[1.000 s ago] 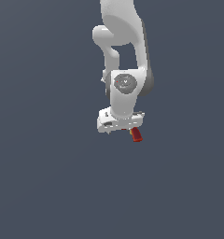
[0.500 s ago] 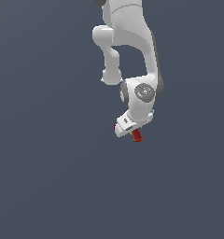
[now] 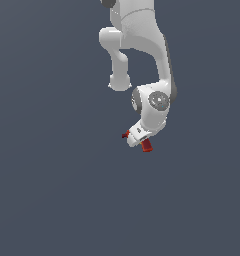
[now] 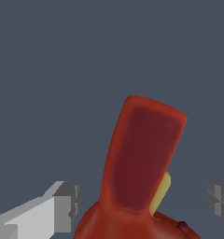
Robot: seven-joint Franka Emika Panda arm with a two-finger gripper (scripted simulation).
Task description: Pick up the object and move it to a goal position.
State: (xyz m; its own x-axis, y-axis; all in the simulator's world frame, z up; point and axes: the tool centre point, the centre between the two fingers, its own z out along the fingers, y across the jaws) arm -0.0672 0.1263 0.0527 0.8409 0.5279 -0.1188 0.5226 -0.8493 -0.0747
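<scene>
Backdrop: a plain, flat slate-grey field fills both views; no edge or surface marking shows on it.
Arm: the glossy white jointed robot arm (image 3: 142, 45) comes down from the top of the exterior view, bends at a round grey-capped joint, and tilts its wrist toward the exterior view's left.
Gripper: the white gripper (image 3: 139, 139) sits at the low end of the arm, angled; in the wrist view a grey finger (image 4: 62, 205) shows on each side of the picture.
Jaws: they sit on either side of the red piece, open, with a clear gap between each finger and the piece.
Object: the small red elongated piece (image 3: 147, 145) sticks out below the gripper toward the exterior view's right. In the wrist view it fills the centre, a darker red flat face with a brighter red rim, a pale yellow sliver just behind it.
</scene>
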